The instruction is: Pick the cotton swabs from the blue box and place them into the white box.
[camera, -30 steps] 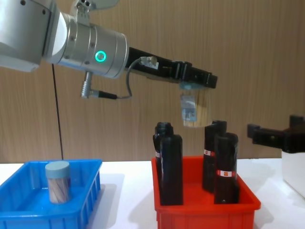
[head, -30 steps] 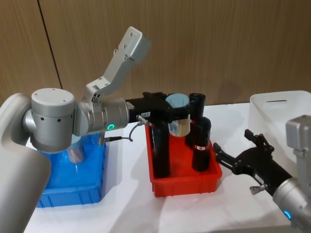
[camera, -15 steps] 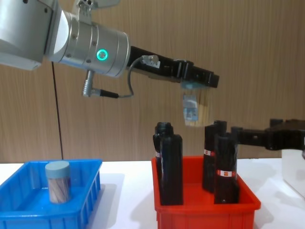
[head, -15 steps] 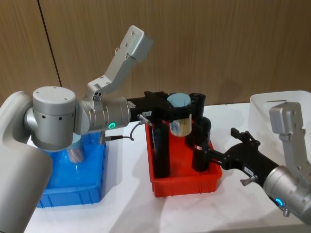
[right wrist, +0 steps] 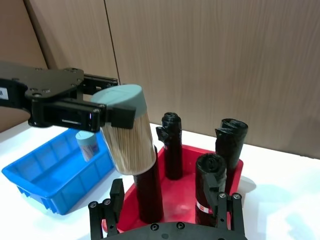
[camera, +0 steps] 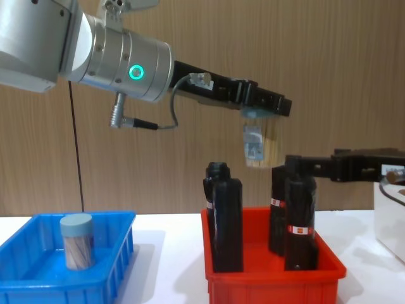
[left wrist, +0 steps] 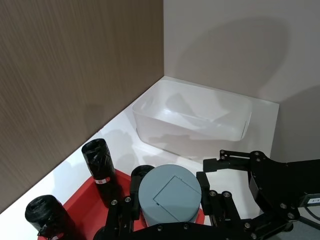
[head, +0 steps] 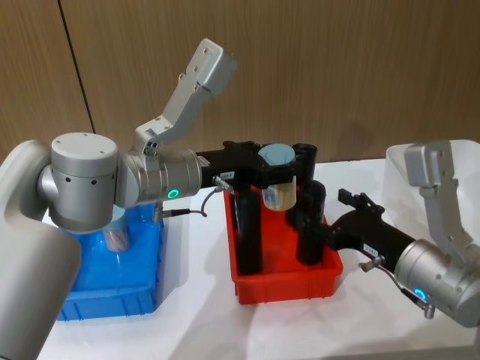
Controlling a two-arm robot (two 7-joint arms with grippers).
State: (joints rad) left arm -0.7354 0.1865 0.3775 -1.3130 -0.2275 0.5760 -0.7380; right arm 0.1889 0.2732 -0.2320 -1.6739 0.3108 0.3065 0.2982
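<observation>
Got a blue box far left on the bench, one jar of cotton swabs standing inside. Next, left tool clenched on a second jar, up over a red bin of black bottles. Then right tool, released, beside those bottles. White box far right.

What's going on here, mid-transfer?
The left gripper is shut on a clear, grey-blue-lidded cotton swab jar, held in the air over the red plastic bin of tall black bottles. The open right gripper is close by on the white plastic box side, not touching. A second jar stands in the blue plastic bin.
</observation>
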